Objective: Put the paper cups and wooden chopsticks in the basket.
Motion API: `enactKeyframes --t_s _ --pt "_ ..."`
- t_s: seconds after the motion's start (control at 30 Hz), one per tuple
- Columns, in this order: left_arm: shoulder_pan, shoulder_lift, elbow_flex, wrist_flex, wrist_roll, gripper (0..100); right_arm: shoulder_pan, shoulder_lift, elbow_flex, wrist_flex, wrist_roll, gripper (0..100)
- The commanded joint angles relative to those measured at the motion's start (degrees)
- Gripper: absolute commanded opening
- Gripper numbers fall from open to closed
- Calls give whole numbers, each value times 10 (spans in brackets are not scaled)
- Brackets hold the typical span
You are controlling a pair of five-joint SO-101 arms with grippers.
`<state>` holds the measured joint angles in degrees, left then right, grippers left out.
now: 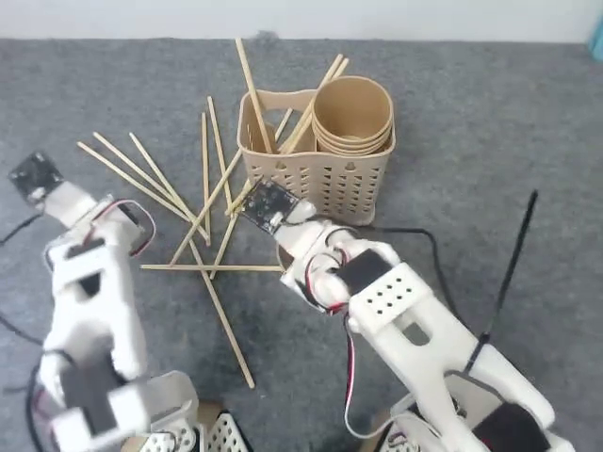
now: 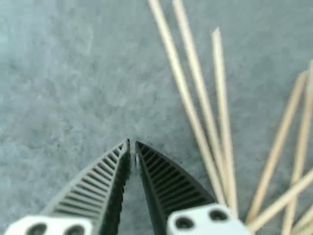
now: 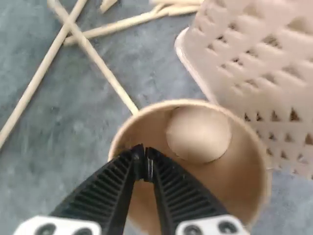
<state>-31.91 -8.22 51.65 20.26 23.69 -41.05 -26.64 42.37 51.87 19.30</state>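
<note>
A tan slotted basket [image 1: 325,181] stands at the back of the grey carpet, with a stack of paper cups [image 1: 352,113] and a few wooden chopsticks [image 1: 256,99] in it. Several loose chopsticks [image 1: 203,221] lie fanned out to its left. My right gripper [image 3: 144,157] is shut on nothing, over a paper cup [image 3: 205,142], close beside the basket wall [image 3: 259,63]. In the high view the right arm [image 1: 330,264] covers that cup. My left gripper [image 2: 132,147] is shut and holds nothing, low over bare carpet just beside the ends of a few chopsticks [image 2: 195,112].
The left arm [image 1: 89,273] stands at the left edge of the table. A black cable [image 1: 509,273] runs up past the right arm. Two crossed chopsticks [image 3: 93,54] lie on the carpet near the loose cup. Bare carpet spreads to the right of the basket.
</note>
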Motion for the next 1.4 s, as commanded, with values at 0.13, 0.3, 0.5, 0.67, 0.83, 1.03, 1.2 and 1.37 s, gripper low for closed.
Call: enactKeyframes --t_s 0.13,0.3,0.5,0.67,0.83,1.03,1.2,1.37 --pt "-4 61 -102 69 6 12 66 -115 -245 247 -5 225" --pt "-4 61 -102 69 6 12 163 -167 -281 292 -11 227" --pt "-4 61 -102 72 4 12 238 -167 -133 197 -57 227" --pt "-4 61 -102 73 4 12 226 -172 -15 65 -133 227" --pt "-3 61 -102 73 3 12 195 -166 34 -22 -239 230" --pt "-1 61 -102 73 3 12 179 -166 77 -89 -275 230" --pt "-1 61 -102 72 3 12 180 -166 105 -123 -275 231" --pt "-1 61 -102 73 3 12 178 -165 148 -169 -278 231"
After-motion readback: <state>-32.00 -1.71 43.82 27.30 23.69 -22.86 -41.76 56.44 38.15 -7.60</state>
